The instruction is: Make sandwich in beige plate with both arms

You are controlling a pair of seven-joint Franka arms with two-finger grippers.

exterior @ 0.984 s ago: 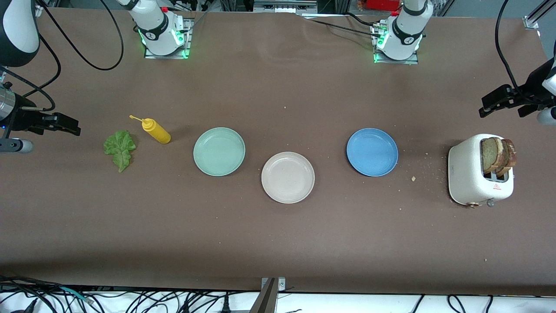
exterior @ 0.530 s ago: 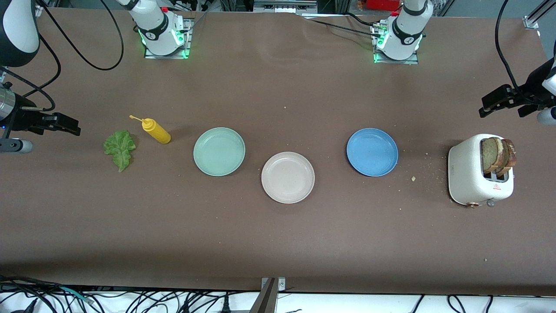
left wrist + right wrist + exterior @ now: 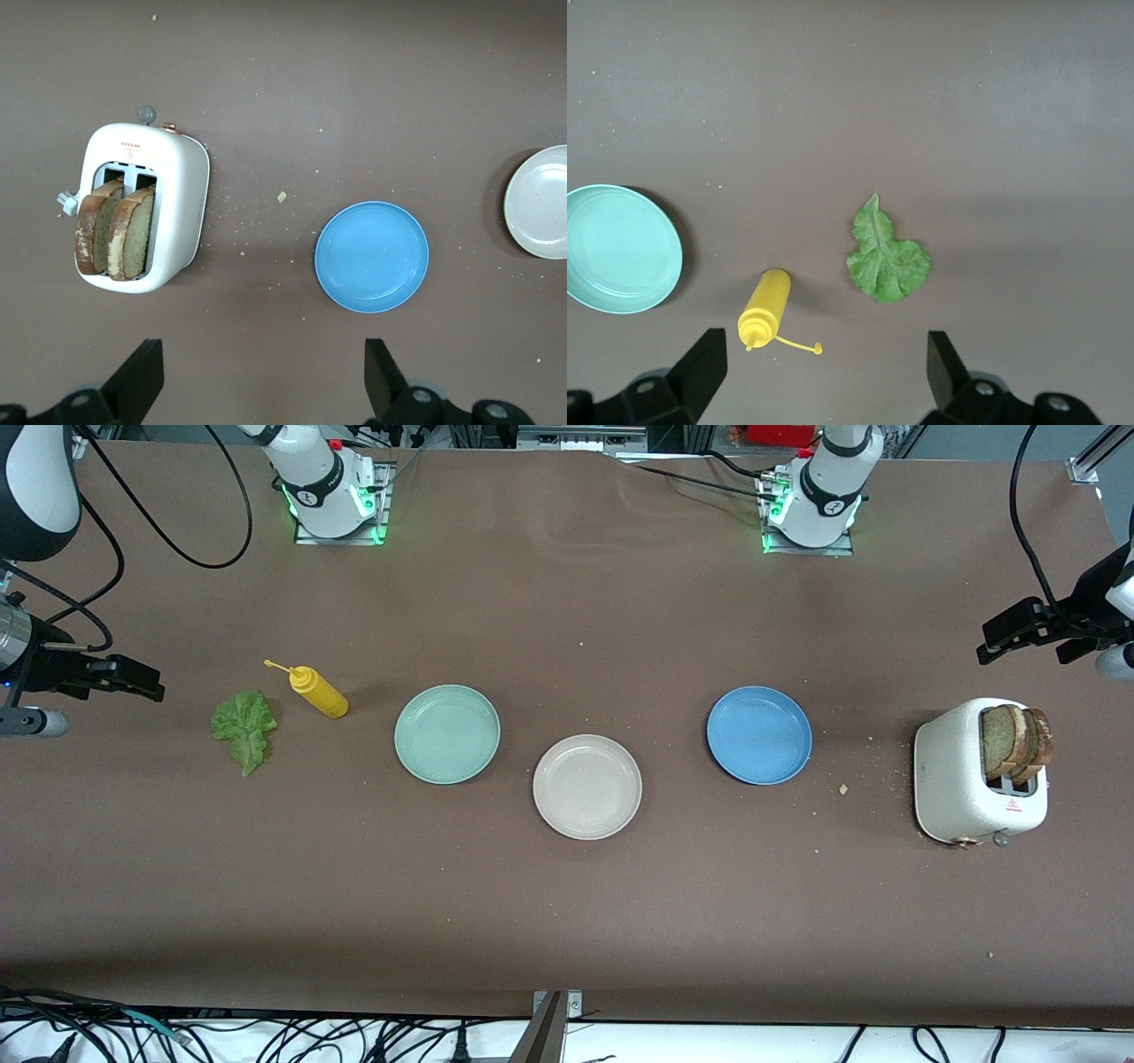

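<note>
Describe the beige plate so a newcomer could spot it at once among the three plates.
On the brown table, three round plates lie in a loose row between the yellow bottle and the white toaster. The beige plate is the middle one, nearer the front camera than the mint green plate and the blue plate. It alone is pale pinkish-beige.

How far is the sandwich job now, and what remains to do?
Nothing is done yet: the beige plate holds nothing. Both bread slices stand in the toaster, and the lettuce lies on the table. The left gripper and right gripper are open and hold nothing. Everything remains.
</note>
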